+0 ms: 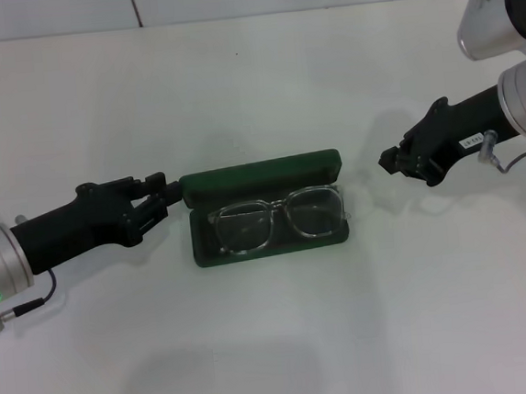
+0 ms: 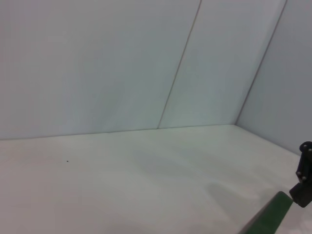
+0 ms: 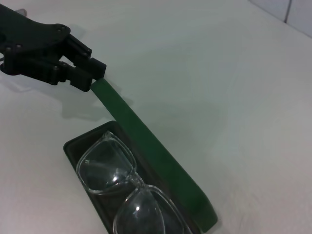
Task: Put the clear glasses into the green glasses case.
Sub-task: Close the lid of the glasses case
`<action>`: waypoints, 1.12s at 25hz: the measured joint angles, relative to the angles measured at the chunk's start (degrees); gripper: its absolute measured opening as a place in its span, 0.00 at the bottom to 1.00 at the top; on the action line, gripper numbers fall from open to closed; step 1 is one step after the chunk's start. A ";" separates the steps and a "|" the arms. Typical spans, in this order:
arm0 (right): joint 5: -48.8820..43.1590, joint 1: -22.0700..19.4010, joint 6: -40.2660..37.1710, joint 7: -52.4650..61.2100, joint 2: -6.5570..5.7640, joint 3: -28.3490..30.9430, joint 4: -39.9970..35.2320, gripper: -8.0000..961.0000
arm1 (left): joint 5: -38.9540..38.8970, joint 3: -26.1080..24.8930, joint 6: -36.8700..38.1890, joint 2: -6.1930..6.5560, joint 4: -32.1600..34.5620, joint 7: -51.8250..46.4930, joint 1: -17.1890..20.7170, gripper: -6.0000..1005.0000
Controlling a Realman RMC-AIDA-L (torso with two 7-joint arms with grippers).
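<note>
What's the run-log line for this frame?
clear glasses: inside green glasses case | lid: up | left gripper: at lid end | right gripper: clear of case

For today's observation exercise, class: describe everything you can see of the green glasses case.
The green glasses case is a dark green, rectangular hard case with rounded corners, lying open on the white table. Its lid stands up along the far edge; the tray has a dark lining. The clear glasses lie folded inside the tray, lenses up. The left gripper meets the lid's end at the case's left side. The right gripper hangs apart from it, to the right.
</note>
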 joint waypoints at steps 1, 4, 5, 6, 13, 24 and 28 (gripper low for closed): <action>0.00 -0.07 0.00 -0.04 -0.01 -0.01 0.00 0.02 | 0.01 0.00 -0.22 -0.02 -0.01 0.00 -0.03 0.30; 0.00 -0.30 0.00 -0.06 -0.02 -0.01 0.00 0.02 | 0.03 0.00 -0.36 -0.03 -0.03 0.00 -0.05 0.30; 0.00 -0.38 0.00 -0.08 -0.02 -0.02 0.01 0.02 | 0.04 0.00 -0.37 -0.02 -0.04 0.00 -0.04 0.30; 0.00 -0.47 0.00 -0.10 -0.03 -0.02 0.00 0.02 | 0.04 0.00 -0.38 -0.02 -0.05 0.00 -0.05 0.30; -0.60 -0.17 0.46 -0.14 -0.05 -0.02 1.06 0.02 | -0.06 0.00 -0.42 -0.09 -0.09 -0.01 -0.04 0.30; -4.47 9.58 2.44 2.02 0.08 -0.32 12.31 0.02 | -0.24 0.30 -0.33 -0.19 -0.09 0.00 -0.13 0.30; -4.68 11.98 2.73 4.27 -0.10 -0.72 13.40 0.02 | -0.21 0.23 -0.31 -0.19 -0.07 0.00 -0.24 0.30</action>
